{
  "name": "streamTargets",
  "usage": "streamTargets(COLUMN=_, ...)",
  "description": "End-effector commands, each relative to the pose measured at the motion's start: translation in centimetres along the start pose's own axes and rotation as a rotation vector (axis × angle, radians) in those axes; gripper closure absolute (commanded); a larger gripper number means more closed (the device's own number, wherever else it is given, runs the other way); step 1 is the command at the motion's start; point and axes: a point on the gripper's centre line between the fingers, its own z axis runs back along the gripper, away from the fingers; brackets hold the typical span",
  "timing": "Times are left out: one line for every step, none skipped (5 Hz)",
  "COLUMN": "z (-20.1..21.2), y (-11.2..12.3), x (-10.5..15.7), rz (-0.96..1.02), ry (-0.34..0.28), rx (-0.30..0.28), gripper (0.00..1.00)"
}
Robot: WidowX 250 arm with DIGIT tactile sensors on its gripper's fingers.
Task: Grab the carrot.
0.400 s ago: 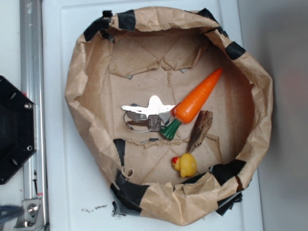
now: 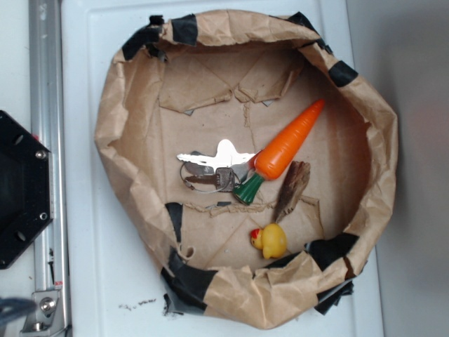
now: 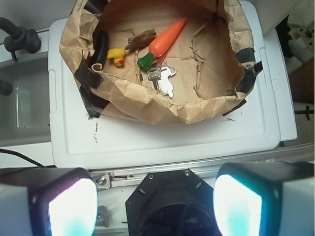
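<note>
My gripper point(image 3: 155, 204) hangs wide open with nothing between its two glowing pads point(image 3: 72, 209), which fill the lower corners of the wrist view; it sits above the black hexagonal base plate point(image 3: 170, 196) and a metal rail point(image 3: 197, 167), well short of everything I might pick up. Ahead of it lies a white plastic lid point(image 3: 162, 140) serving as the bench, and on that stands a crumpled brown paper bowl point(image 3: 147, 105) patched with black tape. Inside the bowl, far ahead of my gripper and well apart from it, the carrot point(image 2: 287, 142) lies flat on the paper floor, its green stem end pointing back toward me and its orange tip pointing away. A set of keys point(image 2: 210, 172) touches the stem end on the nearer side. A small brown wood piece point(image 2: 292, 188) lies just beside the carrot, and a yellow rubber duck point(image 2: 271, 240) sits near that, close to the bowl wall.
</note>
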Motion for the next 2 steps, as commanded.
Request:
streamTargets(z=-5.9, y=1.0, x=7.9, rz=0.318, ry=-0.141, rx=0.020, gripper=0.00)
streamTargets(z=-9.8, y=1.0, x=10.6, rz=0.426, ry=-0.178, rx=0.040, gripper=0.00)
